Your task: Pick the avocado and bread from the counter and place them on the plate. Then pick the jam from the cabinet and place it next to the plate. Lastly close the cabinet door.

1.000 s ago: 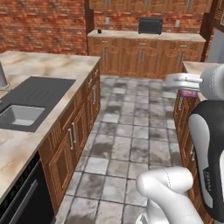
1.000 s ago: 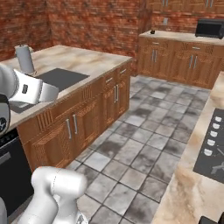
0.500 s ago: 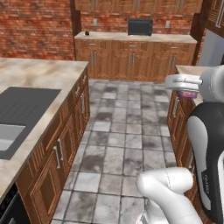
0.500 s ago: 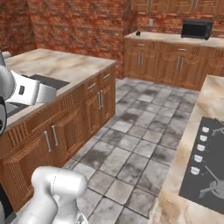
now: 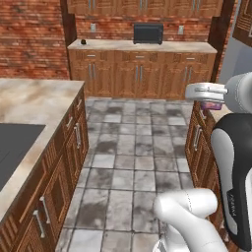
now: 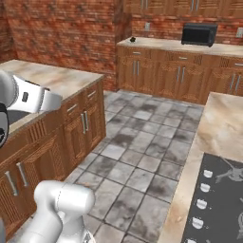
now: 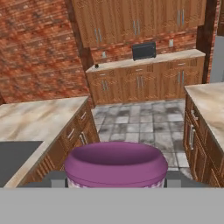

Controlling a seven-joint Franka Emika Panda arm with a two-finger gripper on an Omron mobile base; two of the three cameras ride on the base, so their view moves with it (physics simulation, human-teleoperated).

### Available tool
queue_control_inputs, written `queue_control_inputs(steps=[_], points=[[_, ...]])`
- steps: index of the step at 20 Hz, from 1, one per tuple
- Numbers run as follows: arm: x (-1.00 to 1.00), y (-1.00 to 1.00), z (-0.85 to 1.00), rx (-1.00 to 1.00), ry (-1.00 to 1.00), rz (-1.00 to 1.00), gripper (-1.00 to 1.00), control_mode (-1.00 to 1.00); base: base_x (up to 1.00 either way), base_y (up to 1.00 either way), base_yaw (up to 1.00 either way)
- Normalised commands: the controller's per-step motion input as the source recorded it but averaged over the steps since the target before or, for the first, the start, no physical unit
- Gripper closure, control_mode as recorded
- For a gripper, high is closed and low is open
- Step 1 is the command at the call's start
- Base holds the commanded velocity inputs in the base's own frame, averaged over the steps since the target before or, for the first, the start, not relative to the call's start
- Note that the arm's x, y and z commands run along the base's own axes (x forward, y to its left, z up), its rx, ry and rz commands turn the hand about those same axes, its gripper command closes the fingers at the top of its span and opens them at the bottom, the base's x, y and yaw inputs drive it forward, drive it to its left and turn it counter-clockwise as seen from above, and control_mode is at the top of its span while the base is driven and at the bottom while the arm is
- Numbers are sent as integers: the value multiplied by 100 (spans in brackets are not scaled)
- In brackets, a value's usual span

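The jam [image 7: 116,162] is a jar with a purple lid, held close under the hand camera. My gripper [image 7: 116,178] is shut on it. In the left base view the gripper [image 5: 212,102] is held high at the right, with the purple jam [image 5: 214,105] showing just under the white hand. Beige stone counter [image 5: 39,98] runs along the left, and more counter [image 6: 223,118] lies on the right. The avocado, bread and plate are out of view.
A far counter [image 5: 142,46] along the brick wall carries a black microwave [image 5: 148,33] and a small dark item [image 5: 83,42], with wooden wall cupboards [image 7: 131,19] above. A black cooktop [image 6: 220,199] lies on the right counter. Grey tiled floor [image 5: 133,147] runs between.
The whole scene has swung leftwards in both base views, so the base has turned; the sink has slid out of frame. The arm keeps its pose with the jam in the gripper.
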Motion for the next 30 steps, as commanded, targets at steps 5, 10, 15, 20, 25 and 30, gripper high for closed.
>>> queue_control_inputs(steps=[5,10,15,20,25,30], points=[[0,0,0,0,0,0,100,100,93,0,-16],[0,0,0,0,0,0,100,100,94,0,-16],[0,0,0,0,0,0,100,100,95,0,-16],[0,0,0,0,0,0,100,100,98,5,-15],[0,0,0,0,0,0,100,100,91,15,-17],[0,0,0,0,0,0,100,100,75,32,-20]])
